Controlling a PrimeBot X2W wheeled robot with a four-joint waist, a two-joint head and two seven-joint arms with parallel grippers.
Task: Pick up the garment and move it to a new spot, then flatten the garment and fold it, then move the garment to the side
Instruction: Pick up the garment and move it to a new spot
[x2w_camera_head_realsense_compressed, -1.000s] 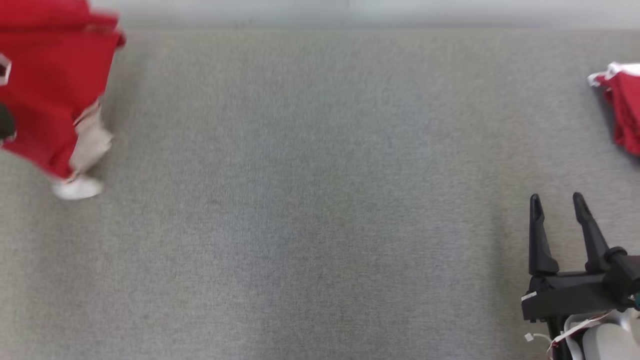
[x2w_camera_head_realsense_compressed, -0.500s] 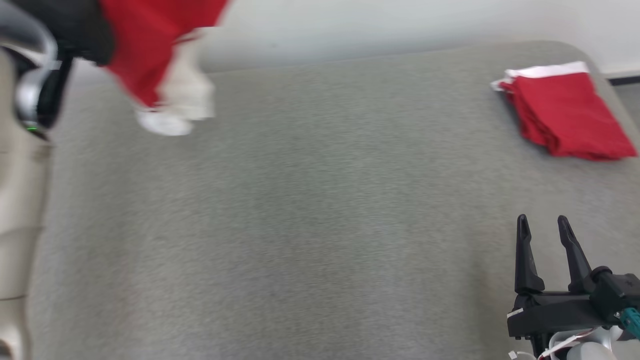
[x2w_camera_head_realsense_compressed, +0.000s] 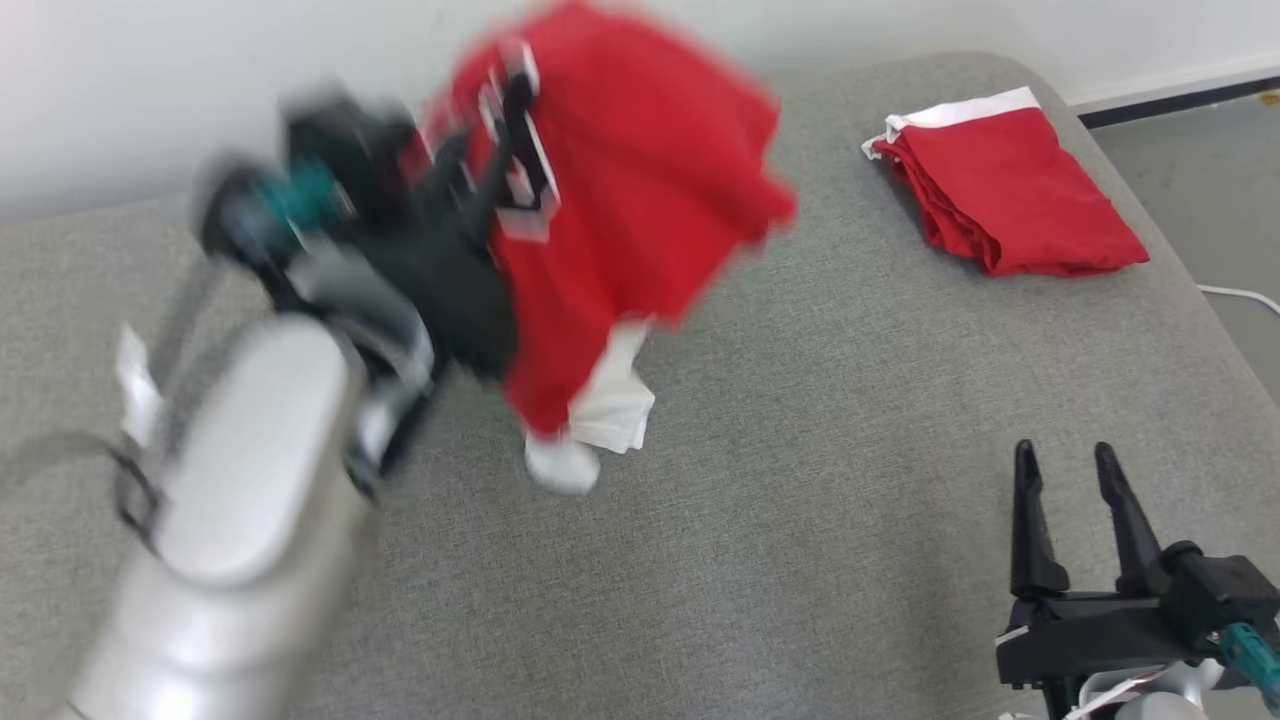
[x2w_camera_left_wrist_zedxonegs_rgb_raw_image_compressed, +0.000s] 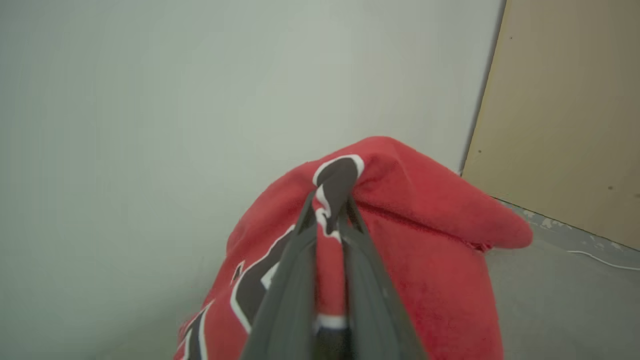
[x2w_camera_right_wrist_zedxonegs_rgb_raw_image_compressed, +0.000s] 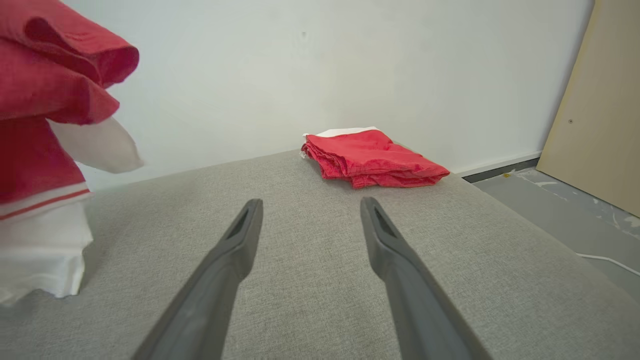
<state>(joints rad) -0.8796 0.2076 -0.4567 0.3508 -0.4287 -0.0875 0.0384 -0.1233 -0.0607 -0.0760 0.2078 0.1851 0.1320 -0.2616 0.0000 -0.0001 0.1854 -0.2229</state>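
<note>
One folded red cloth (x2w_camera_head_realsense_compressed: 1020, 205) at corner, garment (x2w_camera_head_realsense_compressed: 640, 200) held aloft

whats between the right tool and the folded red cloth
Only bare grey surface lies between the right tool and the folded red cloth, plain in the right wrist view.

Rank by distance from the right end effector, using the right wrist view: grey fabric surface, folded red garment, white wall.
1. grey fabric surface: directly beneath the right end effector, under its open fingers.
2. folded red garment: ahead and slightly right, near the surface's far edge.
3. white wall: straight ahead, behind the folded garment.
</note>
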